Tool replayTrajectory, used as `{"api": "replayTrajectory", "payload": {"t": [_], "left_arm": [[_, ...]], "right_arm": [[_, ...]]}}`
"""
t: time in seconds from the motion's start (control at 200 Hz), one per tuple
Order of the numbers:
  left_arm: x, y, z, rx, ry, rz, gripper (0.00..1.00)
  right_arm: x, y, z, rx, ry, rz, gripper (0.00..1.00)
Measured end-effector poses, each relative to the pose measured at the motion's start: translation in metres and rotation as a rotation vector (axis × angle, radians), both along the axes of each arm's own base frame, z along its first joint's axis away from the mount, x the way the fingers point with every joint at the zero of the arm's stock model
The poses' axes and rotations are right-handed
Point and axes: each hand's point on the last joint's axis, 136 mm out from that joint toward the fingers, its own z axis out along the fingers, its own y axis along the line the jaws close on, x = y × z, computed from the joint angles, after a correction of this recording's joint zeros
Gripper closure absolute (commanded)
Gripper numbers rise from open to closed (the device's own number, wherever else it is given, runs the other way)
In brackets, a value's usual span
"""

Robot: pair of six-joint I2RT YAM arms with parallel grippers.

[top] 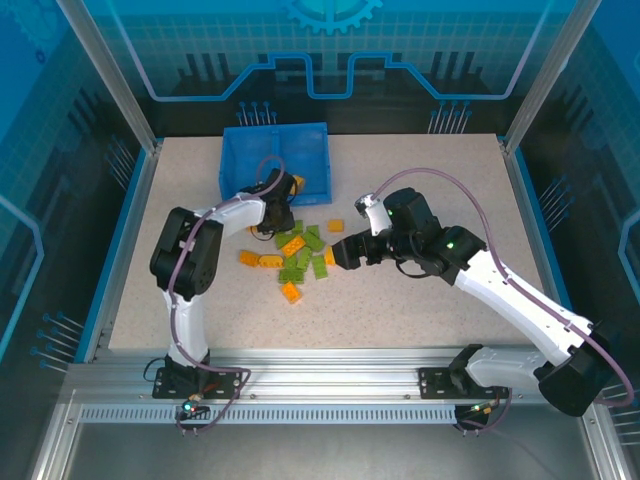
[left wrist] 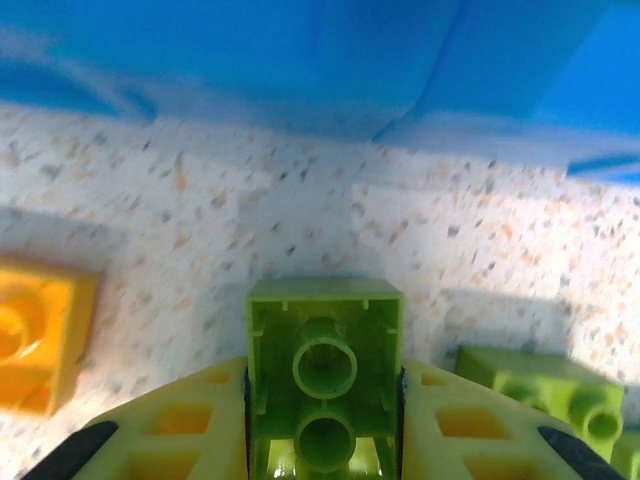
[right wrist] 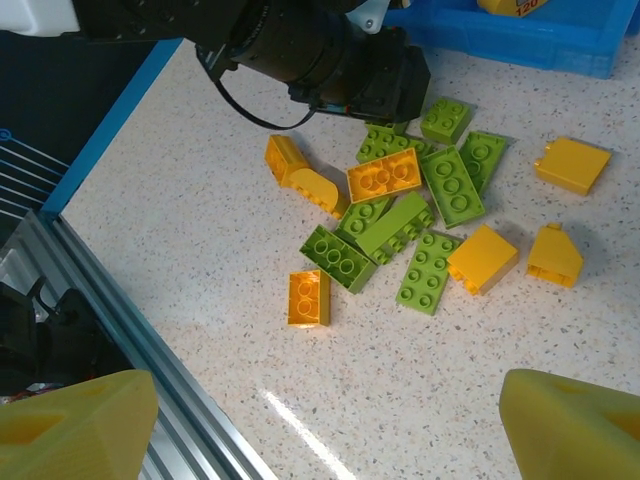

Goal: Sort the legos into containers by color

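The right gripper (right wrist: 325, 425) is held with its jaws spread wide and nothing between them, poised over the middle of the table (right wrist: 420, 380). Just left of it, the legos (right wrist: 400, 215) are seen lying loose in a scattered heap at mid-table, well over a dozen of them, orange and lime green mixed together, some touching and some overlapping. At the far edge of that heap, the left gripper (top: 283, 200) is closed onto a lime green brick (left wrist: 324, 350), which is pinched by its sides between the two fingers; whether it has been lifted off the table cannot be told. Farthest away, the blue tray (top: 250, 155) is set, and one orange brick (right wrist: 510, 6) is seen inside it, though in which compartment cannot be told. The sorting is judged barely started, with nearly all the bricks left to be moved.
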Motion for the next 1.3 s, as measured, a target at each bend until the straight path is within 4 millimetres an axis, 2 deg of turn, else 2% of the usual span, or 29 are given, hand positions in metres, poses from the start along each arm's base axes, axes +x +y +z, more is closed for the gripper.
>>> {"api": "replayTrajectory", "payload": {"t": [0.085, 0.215, 0.32, 0.38, 0.43, 0.515, 0.635, 0.805, 0.935, 1.081, 1.296], "left_arm": [[-0.009, 0.003, 0.022, -0.008, -0.022, 0.000, 0.76], [-0.006, 0.009, 0.099, -0.030, -0.179, 0.011, 0.76], [0.014, 0.020, 0.162, -0.042, -0.325, 0.036, 0.77], [0.030, 0.033, 0.182, -0.043, -0.376, 0.070, 0.78], [0.043, 0.047, 0.189, -0.037, -0.397, 0.104, 0.79], [0.068, 0.071, 0.182, -0.017, -0.387, 0.150, 0.79], [0.104, 0.091, 0.141, -0.009, -0.307, 0.185, 0.79], [0.132, 0.090, 0.078, -0.017, -0.184, 0.181, 0.77], [0.140, 0.089, 0.047, -0.029, -0.124, 0.176, 0.70], [0.148, 0.092, 0.035, -0.037, -0.102, 0.177, 0.59], [0.150, 0.092, 0.040, -0.044, -0.106, 0.174, 0.51]], "right_arm": [[-0.002, 0.001, 0.002, 0.006, 0.000, 0.001, 0.10], [-0.003, 0.000, 0.006, 0.014, -0.007, -0.005, 0.09], [-0.002, -0.002, 0.008, 0.015, -0.016, -0.017, 0.09], [-0.002, -0.003, 0.010, 0.018, -0.019, -0.022, 0.09], [-0.003, -0.003, 0.011, 0.019, -0.021, -0.024, 0.09], [-0.004, -0.004, 0.013, 0.023, -0.028, -0.027, 0.09], [-0.005, -0.008, 0.020, 0.029, -0.045, -0.039, 0.09], [-0.009, -0.015, 0.027, 0.036, -0.063, -0.056, 0.08], [-0.011, -0.019, 0.029, 0.034, -0.066, -0.070, 0.08], [-0.013, -0.023, 0.032, 0.036, -0.071, -0.079, 0.08], [-0.014, -0.030, 0.037, 0.039, -0.090, -0.105, 0.07]]}}
